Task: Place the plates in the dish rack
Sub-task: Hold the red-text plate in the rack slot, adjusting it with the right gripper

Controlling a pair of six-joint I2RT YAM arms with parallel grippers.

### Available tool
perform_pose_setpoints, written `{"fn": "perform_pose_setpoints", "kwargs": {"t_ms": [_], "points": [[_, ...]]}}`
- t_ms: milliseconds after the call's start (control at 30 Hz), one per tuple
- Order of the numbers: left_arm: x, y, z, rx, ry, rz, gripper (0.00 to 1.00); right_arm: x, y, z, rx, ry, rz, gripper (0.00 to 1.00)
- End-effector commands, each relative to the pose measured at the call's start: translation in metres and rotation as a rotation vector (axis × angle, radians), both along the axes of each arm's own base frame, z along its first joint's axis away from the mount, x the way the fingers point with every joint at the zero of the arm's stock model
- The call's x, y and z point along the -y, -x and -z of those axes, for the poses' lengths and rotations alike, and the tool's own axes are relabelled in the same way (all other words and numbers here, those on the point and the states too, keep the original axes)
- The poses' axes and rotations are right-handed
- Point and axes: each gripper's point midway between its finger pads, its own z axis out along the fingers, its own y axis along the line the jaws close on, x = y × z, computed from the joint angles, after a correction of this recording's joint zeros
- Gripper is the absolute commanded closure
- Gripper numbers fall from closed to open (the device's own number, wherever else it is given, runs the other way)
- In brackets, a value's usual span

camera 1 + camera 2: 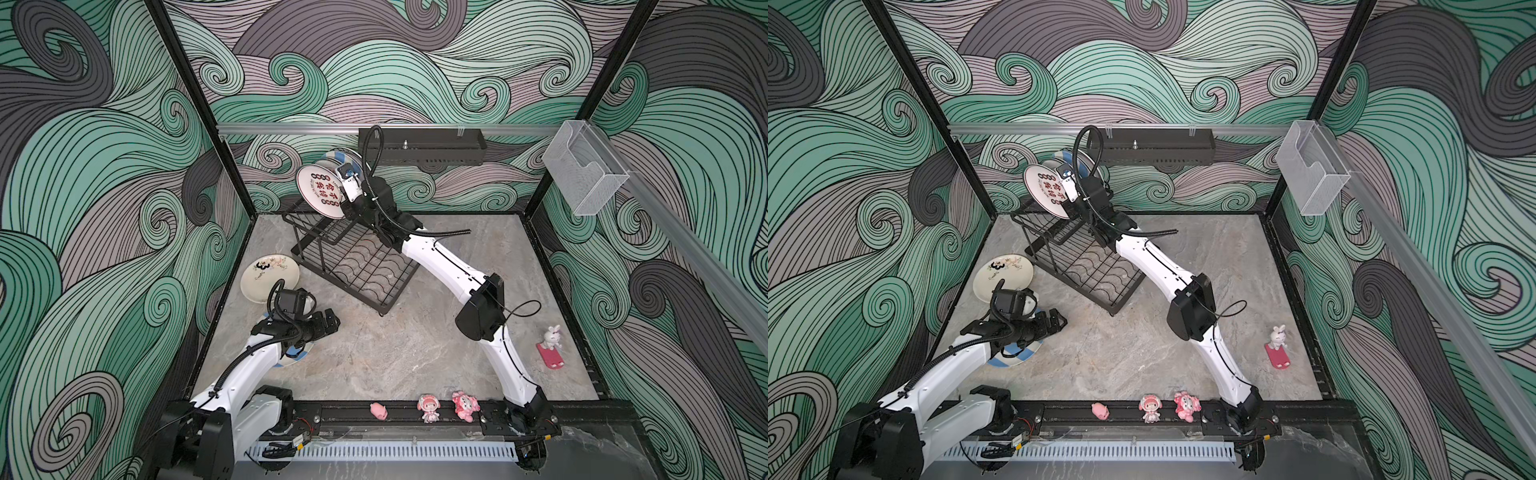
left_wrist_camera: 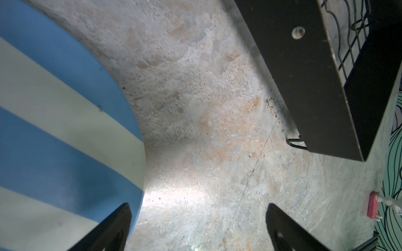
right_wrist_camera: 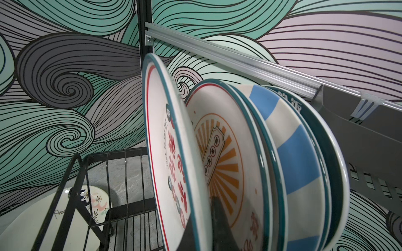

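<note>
Swirled wall [image 3: 65, 87]; sunburst plate [image 3: 226, 156], right wrist only

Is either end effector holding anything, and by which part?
The right end effector pinches the Chinese-character plate by its rim; the left end effector holds nothing.

You'll see the black wire dish rack [image 1: 357, 266] holding a row of plates [image 3: 293, 163] on edge in its upper tier, the character plate [image 1: 320, 195] frontmost, while your floral plate [image 1: 270, 276] and blue-striped plate [image 2: 54, 130] lie flat nearby
</note>
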Motion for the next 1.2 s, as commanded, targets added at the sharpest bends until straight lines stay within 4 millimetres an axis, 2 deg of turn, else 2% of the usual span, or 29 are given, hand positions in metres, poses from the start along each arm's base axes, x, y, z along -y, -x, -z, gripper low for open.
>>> {"fn": "perform_pose_setpoints", "kwargs": {"t_ms": [0,267,433,533,667,767,900,1167], "points": [[0.000,0.003,0.002,-0.014,-0.006,0.013,0.02,0.006,-0.006,-0.020,0.045,-0.052,0.037,1.00],[0.000,0.003,0.002,-0.014,-0.009,0.010,0.01,0.008,-0.009,-0.009,0.031,-0.030,0.054,0.98],[0.000,0.003,0.002,-0.016,-0.009,0.010,0.01,0.010,-0.009,-0.012,0.044,-0.022,0.068,0.99],[0.000,0.003,0.002,-0.014,-0.009,0.011,0.01,0.014,-0.006,-0.028,0.072,-0.042,0.078,1.00],[0.000,0.004,0.004,-0.022,-0.008,0.012,0.01,0.017,0.004,-0.062,0.137,-0.070,0.077,1.00],[0.000,0.004,0.006,-0.028,-0.008,0.012,0.01,0.024,0.009,-0.081,0.166,-0.086,0.084,1.00],[0.001,0.004,0.006,-0.027,-0.006,0.014,0.01,0.033,0.012,-0.093,0.196,-0.085,0.111,1.00],[0.001,0.004,0.005,-0.028,-0.003,0.017,0.01,0.042,0.019,-0.106,0.216,-0.090,0.136,1.00]]}}
